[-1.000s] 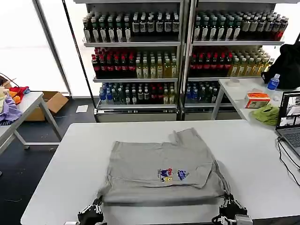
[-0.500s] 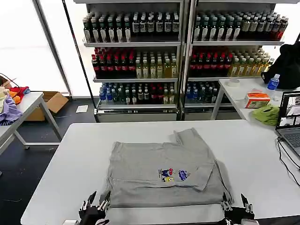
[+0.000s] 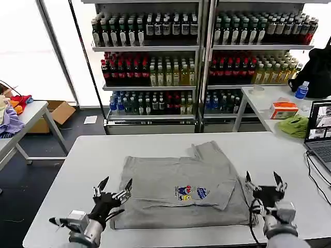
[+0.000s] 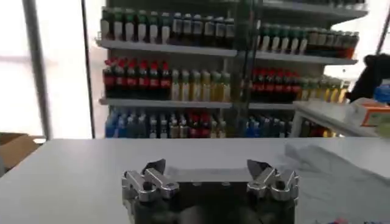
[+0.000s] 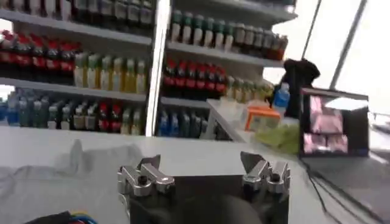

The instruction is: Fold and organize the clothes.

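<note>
Grey cotton T-shirt (image 3: 178, 194), soft, light and seemingly folded, lies between wide-open left gripper (image 3: 114, 191) and right gripper (image 3: 265, 182); near corners suit pinching.

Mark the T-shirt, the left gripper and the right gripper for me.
T-shirt (image 3: 170, 178): head view, on the plain grey fabric above the chest print.
Left gripper (image 3: 113, 189): head view, midway between its open fingertips, at the shirt's left edge.
Right gripper (image 3: 265, 180): head view, midway between its open fingertips, beside the shirt's right edge.
</note>
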